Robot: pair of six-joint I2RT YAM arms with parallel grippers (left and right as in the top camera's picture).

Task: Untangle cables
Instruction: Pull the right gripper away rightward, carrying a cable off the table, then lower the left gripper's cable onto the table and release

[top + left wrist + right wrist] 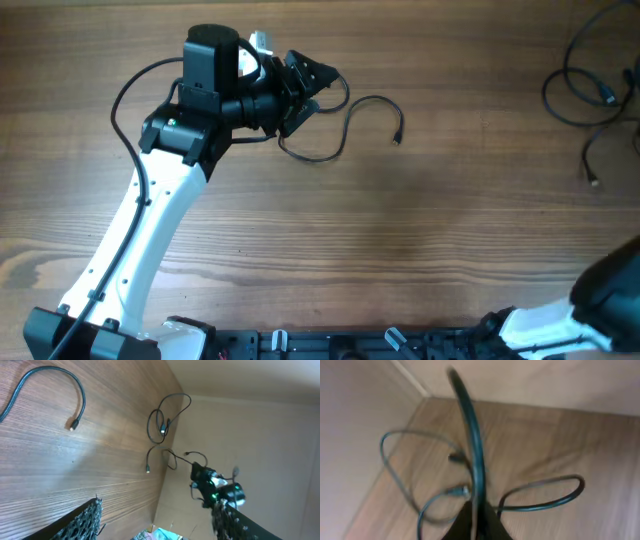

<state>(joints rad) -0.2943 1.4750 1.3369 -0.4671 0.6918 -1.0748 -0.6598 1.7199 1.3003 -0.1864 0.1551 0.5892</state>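
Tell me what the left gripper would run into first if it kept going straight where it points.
Nothing close: the left gripper points over bare table. The loose cable lies off to one side. Farther on, probably the tangled cables near the table's edge, though depth is unclear.

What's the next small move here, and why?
Probably lift the right gripper a little, drawing its held cable up out of the loops lying under it. The left gripper is open, and another cable already lies apart.
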